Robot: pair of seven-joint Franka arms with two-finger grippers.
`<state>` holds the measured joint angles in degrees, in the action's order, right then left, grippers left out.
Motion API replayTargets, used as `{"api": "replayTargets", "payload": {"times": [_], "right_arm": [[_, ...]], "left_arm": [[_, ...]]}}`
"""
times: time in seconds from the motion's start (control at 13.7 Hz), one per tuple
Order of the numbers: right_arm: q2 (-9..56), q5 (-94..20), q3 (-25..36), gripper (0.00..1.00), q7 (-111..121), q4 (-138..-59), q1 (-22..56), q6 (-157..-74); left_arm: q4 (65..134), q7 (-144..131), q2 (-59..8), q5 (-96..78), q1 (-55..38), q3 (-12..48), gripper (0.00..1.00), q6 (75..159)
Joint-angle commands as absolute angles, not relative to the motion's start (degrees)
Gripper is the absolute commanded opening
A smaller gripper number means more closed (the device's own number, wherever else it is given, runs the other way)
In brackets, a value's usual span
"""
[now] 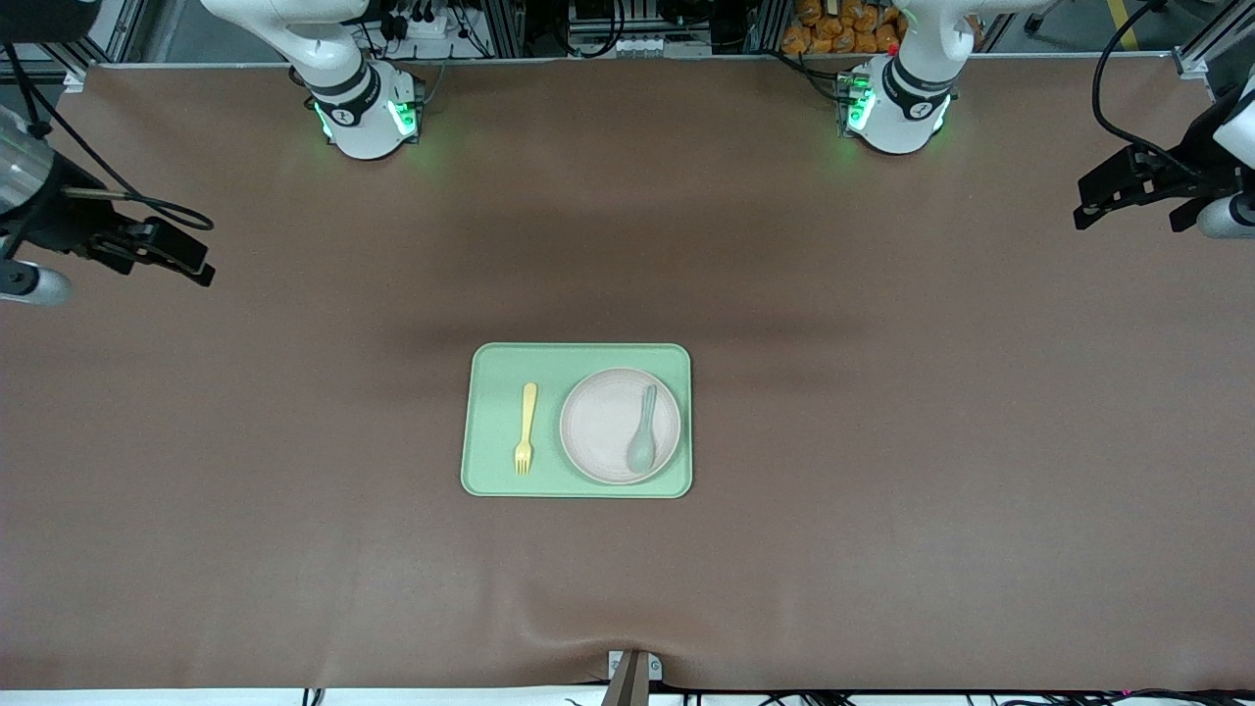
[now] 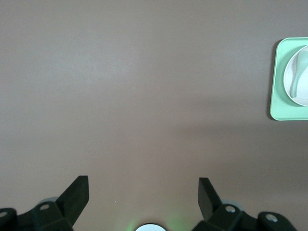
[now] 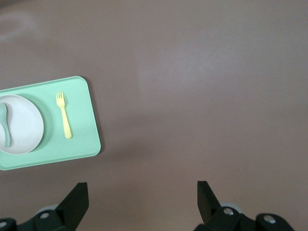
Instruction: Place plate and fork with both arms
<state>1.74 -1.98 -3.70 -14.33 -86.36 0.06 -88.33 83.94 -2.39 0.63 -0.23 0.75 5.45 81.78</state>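
Observation:
The pale round plate (image 1: pixel 600 424) lies on a light-green tray (image 1: pixel 493 392) in the middle of the table, toward the left arm's end of the tray. A pale-yellow fork (image 1: pixel 527 428) lies on the tray beside the plate, toward the right arm's end, tines pointing to the front camera. My left gripper (image 1: pixel 1079 204) hangs open and empty over bare table at the left arm's end. My right gripper (image 1: pixel 204 263) hangs open and empty at the right arm's end. In the right wrist view the open right gripper (image 3: pixel 142 190) faces bare table, with plate (image 3: pixel 24 126) and fork (image 3: pixel 64 115) off to one side.
A muted green spoon (image 1: pixel 643 433) rests on the plate. The left wrist view has the open left gripper (image 2: pixel 143 185) over brown table, with a corner of the tray (image 2: pixel 276 82) and the plate's edge (image 2: pixel 302 60). A bracket (image 1: pixel 632 672) sits at the table's front edge.

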Motion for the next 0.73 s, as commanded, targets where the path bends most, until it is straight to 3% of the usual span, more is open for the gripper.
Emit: {"api": "replayTargets", "payload": {"times": [0.0,0.15,0.66], "right_arm": [[3.43,-1.14,-3.79,1.0,-13.71,-83.5,-0.88,-86.92],[3.08,-1.67,-1.42,1.0,-13.01,-83.5,-0.7,-86.92],[2.81,1.31,-1.58,1.0,-9.23,-83.67,0.26,-87.62]], "left_arm": [[83.32,-2.72,0.79,0.53,0.7,5.71,1.0,81.3],[83.41,-2.46,0.79,0.53,0.79,5.54,1.0,81.3],[83.32,-2.9,0.7,0.97,0.7,5.54,1.0,81.3]]}}
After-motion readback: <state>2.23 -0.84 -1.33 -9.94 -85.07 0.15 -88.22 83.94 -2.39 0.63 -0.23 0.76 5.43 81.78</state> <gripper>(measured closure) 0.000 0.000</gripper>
